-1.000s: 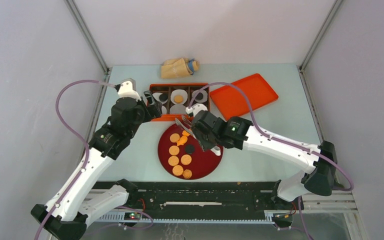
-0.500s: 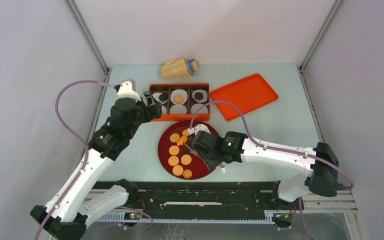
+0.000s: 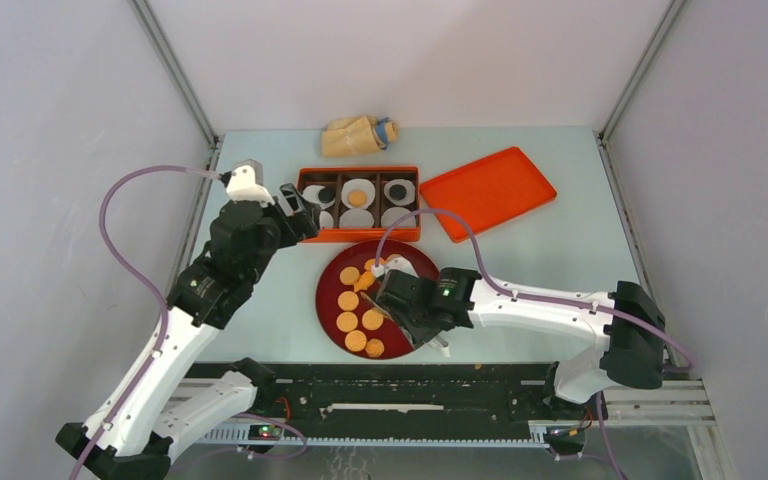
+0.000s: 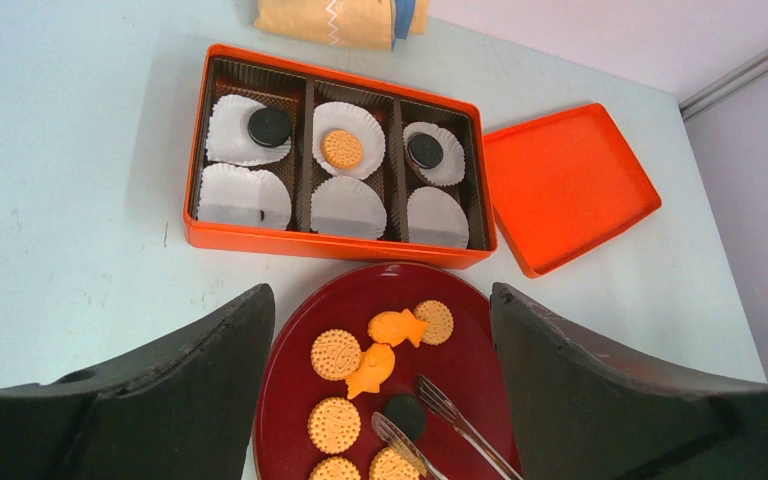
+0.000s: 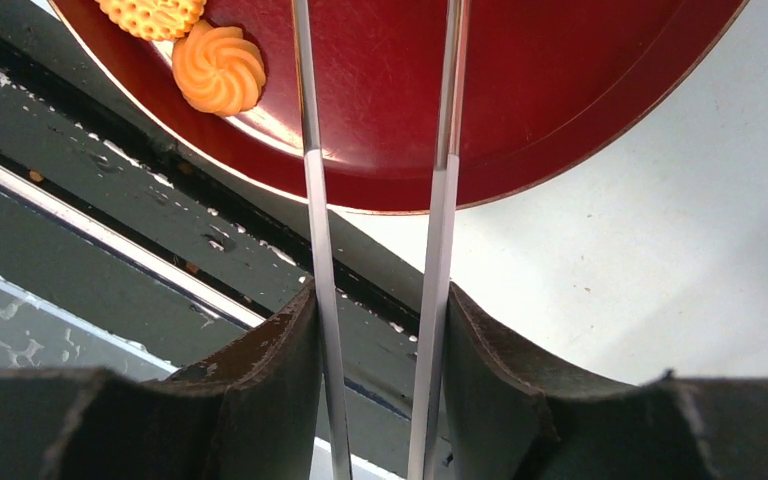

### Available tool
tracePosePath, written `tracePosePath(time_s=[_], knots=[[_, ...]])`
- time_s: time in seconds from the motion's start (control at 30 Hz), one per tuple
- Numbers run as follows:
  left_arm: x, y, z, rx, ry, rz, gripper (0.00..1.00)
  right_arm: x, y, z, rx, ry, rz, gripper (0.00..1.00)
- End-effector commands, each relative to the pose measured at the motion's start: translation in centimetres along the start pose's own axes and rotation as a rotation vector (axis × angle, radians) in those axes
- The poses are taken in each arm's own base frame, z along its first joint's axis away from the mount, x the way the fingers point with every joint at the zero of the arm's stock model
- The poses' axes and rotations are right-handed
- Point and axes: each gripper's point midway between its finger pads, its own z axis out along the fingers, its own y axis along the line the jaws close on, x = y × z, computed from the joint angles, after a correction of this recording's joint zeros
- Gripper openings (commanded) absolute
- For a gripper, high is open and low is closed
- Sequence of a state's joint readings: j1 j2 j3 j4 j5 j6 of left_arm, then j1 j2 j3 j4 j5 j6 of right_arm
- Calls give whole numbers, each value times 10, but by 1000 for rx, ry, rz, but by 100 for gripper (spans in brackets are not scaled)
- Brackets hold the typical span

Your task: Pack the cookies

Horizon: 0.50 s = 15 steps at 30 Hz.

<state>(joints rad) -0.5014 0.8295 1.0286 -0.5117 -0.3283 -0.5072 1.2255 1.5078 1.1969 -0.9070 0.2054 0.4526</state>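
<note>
Right tool (image 3: 400, 303) clamped on tongs (image 4: 450, 415), tips apart beside black cookie (image 4: 403, 413) on plate (image 4: 360, 298); best straddle it squarely, squeeze gently, lift level to box (image 4: 340, 246). Left tool (image 4: 382, 300) gapes idle.

Pale blue-green table (image 3: 560, 260), orange compartment box (image 3: 359, 236) toward the back, flat orange lid (image 3: 488, 190) just beside it on the right, tan bag (image 3: 352, 137) behind, dark red plate (image 3: 328, 310) in front.

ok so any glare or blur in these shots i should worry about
Right wrist: pale glare streak on the dark red plate beside the swirl cookie; tongs sharp, fingers dark, little detail. Left wrist: cookie box crisp, evenly lit. Top external: flat light, faint shadows.
</note>
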Motion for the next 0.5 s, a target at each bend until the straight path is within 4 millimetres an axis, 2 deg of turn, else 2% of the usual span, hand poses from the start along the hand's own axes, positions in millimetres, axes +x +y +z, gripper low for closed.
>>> tracePosePath(time_s=[0.0, 0.17, 0.23, 0.33, 0.47], knots=[[-1, -1, -1, 18, -14, -12, 84, -4, -5, -10, 20, -35, 32, 50], [-1, -2, -2, 22, -15, -16, 84, -1, -7, -16, 3, -25, 27, 45], [-2, -2, -3, 26, -19, -15, 84, -3, -8, -19, 7, -31, 21, 36], [-4, -2, -3, 25, -23, -16, 84, -18, -9, -29, 10, -83, 11, 25], [-13, -5, -4, 25, -42, -19, 84, -53, -17, -46, 15, -182, 15, 19]])
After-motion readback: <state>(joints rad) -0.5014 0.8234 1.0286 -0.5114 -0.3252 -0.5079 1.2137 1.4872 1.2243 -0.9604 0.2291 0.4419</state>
